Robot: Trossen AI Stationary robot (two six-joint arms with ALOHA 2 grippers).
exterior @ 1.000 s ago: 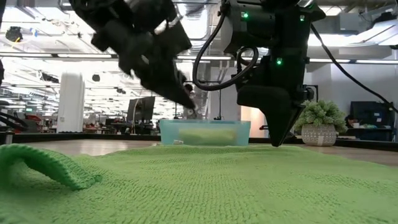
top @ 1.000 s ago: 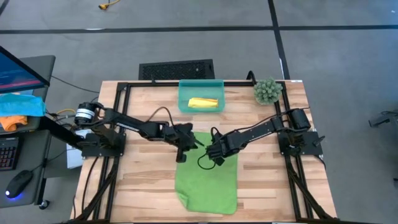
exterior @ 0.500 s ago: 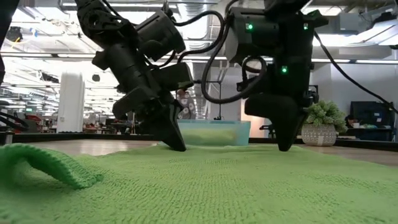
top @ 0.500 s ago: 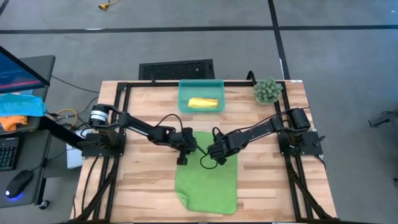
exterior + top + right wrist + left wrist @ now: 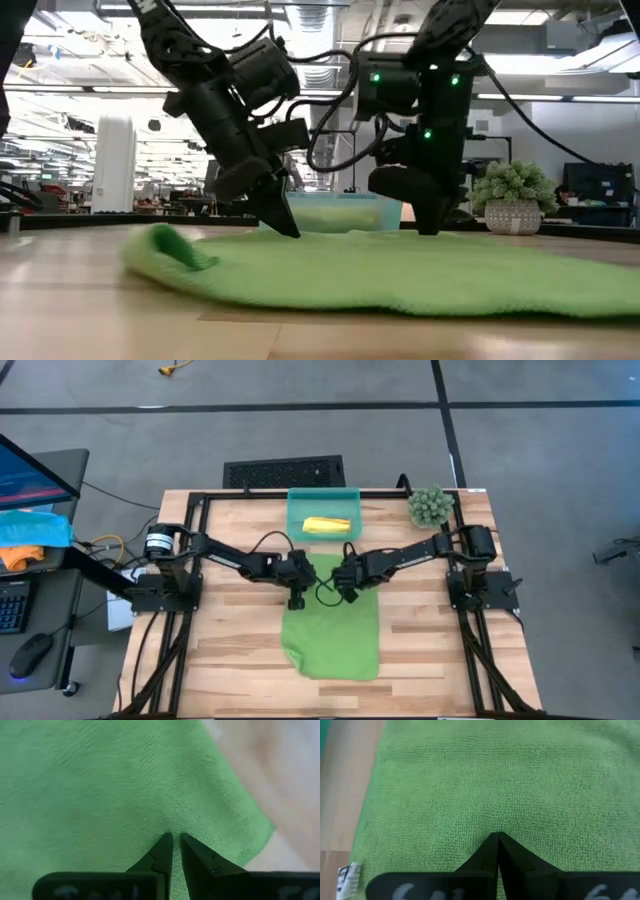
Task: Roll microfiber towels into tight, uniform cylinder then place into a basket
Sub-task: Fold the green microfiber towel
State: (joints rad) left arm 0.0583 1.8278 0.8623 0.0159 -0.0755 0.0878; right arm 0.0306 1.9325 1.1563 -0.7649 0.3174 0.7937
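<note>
The lime green towel (image 5: 330,632) lies flat on the table's middle, and one near corner is folded over into a hump (image 5: 170,245). My left gripper (image 5: 296,600) and my right gripper (image 5: 345,593) stand side by side on the towel's far part. Both point down and both are shut on the cloth. The teal basket (image 5: 323,497) stands at the far edge just beyond them. The rolled yellow towel (image 5: 327,525) lies inside it. My left gripper comes from above, tilted toward the near side, with its closed tips (image 5: 497,836) down on the towel's far part (image 5: 495,822), left of the middle. How much cloth sits between them is hidden. The towel lies on the table. My right gripper comes from above with its tips (image 5: 176,836) almost closed on a small pucker of the towel (image 5: 174,822) near its far right corner (image 5: 265,827). One layer or several, I cannot tell. The towel lies on the table.
A potted plant (image 5: 430,506) stands at the far right corner. A black vented panel (image 5: 285,470) lies on the floor beyond the table. A blue cloth with an orange piece (image 5: 30,532) lies on a desk at the left. Bare wood shows around the towel.
Both grippers came down onto the towel's far part, then moved toward the table's far edge and the basket. The towel slid along the table with them. Its near edge is now farther from the near edge of the table, and its folded corner has moved with it.
</note>
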